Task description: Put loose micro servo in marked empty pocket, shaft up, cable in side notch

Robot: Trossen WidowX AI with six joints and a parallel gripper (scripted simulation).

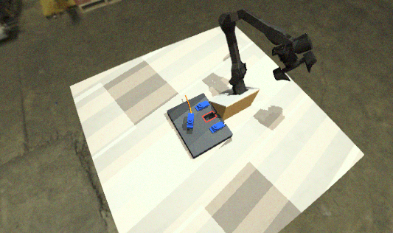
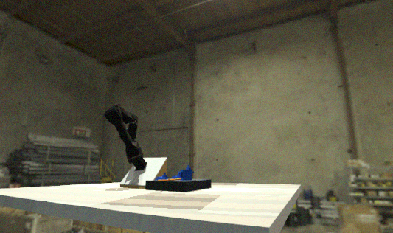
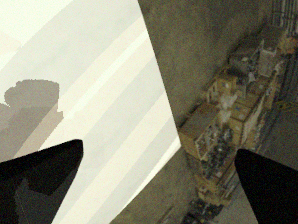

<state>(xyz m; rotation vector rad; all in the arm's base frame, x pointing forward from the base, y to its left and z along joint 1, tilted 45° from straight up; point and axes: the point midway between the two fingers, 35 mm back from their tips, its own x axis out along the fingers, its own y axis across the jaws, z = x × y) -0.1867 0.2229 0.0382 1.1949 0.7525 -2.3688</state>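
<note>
- The loose blue micro servo [image 1: 190, 121] with its orange cable [image 1: 187, 102] stands on the dark grey rectangular deck [image 1: 207, 141], near the deck's left half and just left of the red-outlined empty pocket [image 1: 209, 116] — not in it.
- Two other blue servos sit on the deck either side of that pocket: one [image 1: 201, 106] beyond it, one [image 1: 217, 127] on the nearer side.
- The deck lies on the pale striped worktop [image 1: 155, 177], touching the tan wedge-shaped block [image 1: 237, 104] that carries my black arm [image 1: 236, 55].
- My fingers [image 1: 295, 66] are spread wide with nothing between them — up in the air, well apart from the servo, out over the worktop's edge.
- In the wrist view both black fingertips frame the worktop's edge and the floor beyond.
</note>
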